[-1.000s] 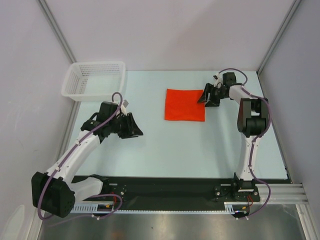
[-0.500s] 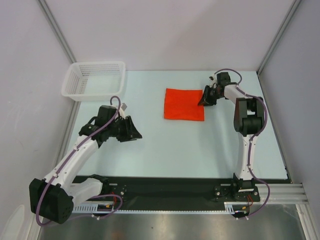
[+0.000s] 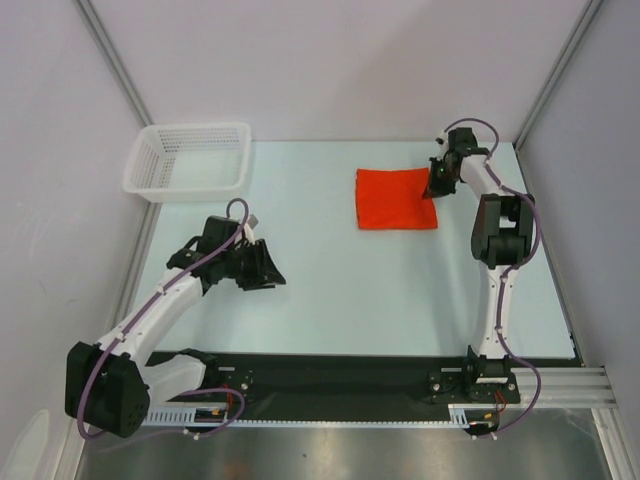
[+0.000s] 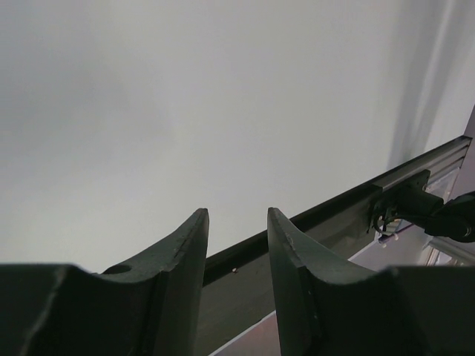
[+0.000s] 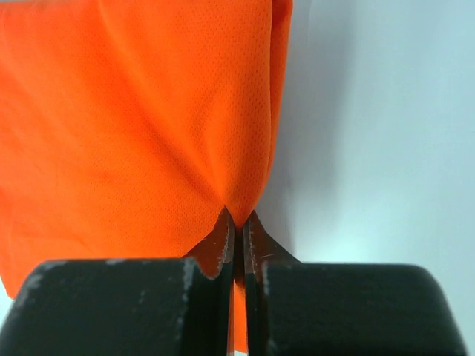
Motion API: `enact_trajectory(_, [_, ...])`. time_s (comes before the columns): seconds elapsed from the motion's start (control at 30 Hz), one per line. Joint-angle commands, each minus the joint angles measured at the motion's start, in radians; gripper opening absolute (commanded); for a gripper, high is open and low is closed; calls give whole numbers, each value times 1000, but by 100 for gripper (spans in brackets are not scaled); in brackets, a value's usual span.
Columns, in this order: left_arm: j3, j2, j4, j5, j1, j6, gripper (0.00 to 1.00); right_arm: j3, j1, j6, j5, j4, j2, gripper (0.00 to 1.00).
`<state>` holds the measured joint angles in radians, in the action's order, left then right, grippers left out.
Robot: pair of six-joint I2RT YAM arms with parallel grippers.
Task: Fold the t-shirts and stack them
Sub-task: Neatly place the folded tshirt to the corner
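The right fingers (image 5: 220,248) clamp the right edge of the folded orange-red cloth t-shirt (image 3: 397,198), which extends left from them; the left fingers (image 4: 182,259), apart, stand well away.

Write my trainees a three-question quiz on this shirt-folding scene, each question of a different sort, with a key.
1. True or false: the right gripper is shut on the edge of the orange t-shirt.
2. Where does the white basket stand? A: at the far left of the table. B: on the t-shirt. C: by the right arm's base.
3. Fill in: the left gripper, its jaws apart, holds ____.
Key: 1 true; 2 A; 3 nothing.
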<state>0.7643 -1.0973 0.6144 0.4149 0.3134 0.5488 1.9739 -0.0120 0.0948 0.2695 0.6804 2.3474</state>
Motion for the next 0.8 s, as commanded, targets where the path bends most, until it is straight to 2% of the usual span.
enact_trajectory(0.0, [7, -18, -38, 18, -4, -4, 43, 88, 53, -79, -153, 31, 4, 0])
enact_trajectory(0.13, [15, -50, -45, 21, -4, 0, 42, 193, 89, -150, -226, 36, 58, 0])
enact_trajectory(0.27, [17, -65, -76, 10, -4, 2, 43, 388, 141, -161, -230, 77, 157, 0])
enact_trajectory(0.57, [-19, -136, -140, 31, -2, 20, 42, 456, 214, -256, -317, 22, 205, 0])
enact_trajectory(0.7, [-23, -189, -196, 56, -2, 42, 42, 419, 221, -308, -331, -94, 194, 0])
enact_trajectory(0.77, [-20, -210, -221, 62, -2, 49, 42, 459, 222, -317, -345, -107, 219, 0])
